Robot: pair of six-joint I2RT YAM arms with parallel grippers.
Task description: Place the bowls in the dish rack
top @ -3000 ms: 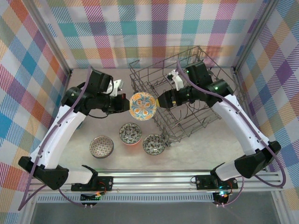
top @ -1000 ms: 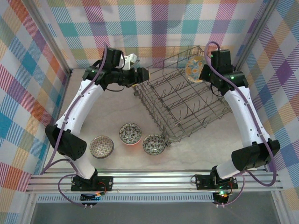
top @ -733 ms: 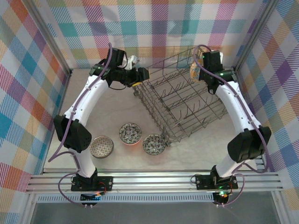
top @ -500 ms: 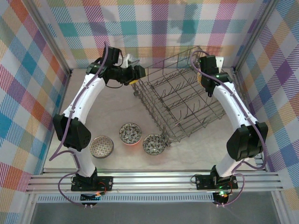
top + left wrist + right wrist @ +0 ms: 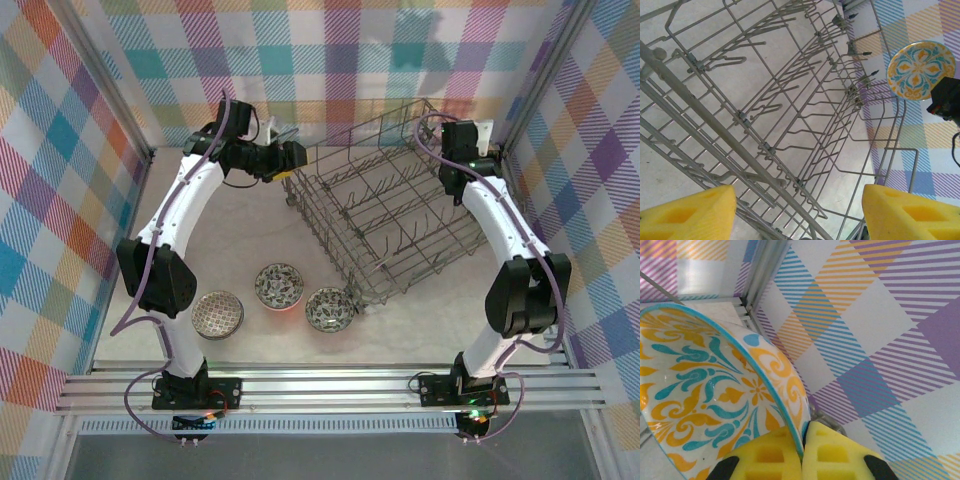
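The grey wire dish rack (image 5: 352,133) stands tilted at the back right of the table and holds nothing. My right gripper (image 5: 804,440) is shut on the rim of an orange-yellow and teal patterned bowl (image 5: 705,405), held up near the back right corner wall. The left wrist view shows this bowl (image 5: 919,70) tipped on its side beyond the rack's far side. My left gripper (image 5: 290,158) hangs open over the rack's left end (image 5: 765,150), its yellow pads (image 5: 687,212) wide apart with nothing held. Three more bowls (image 5: 217,313), (image 5: 279,285), (image 5: 329,308) sit on the table in front.
Plaid walls close in the back and both sides, and the right arm is close to the back right corner post (image 5: 545,60). Open tabletop (image 5: 230,230) lies left of the rack.
The right arm has carried the bowl from the rack's left end farther back and right; its wrist now hides the bowl from above. The left gripper drew back and slightly right.
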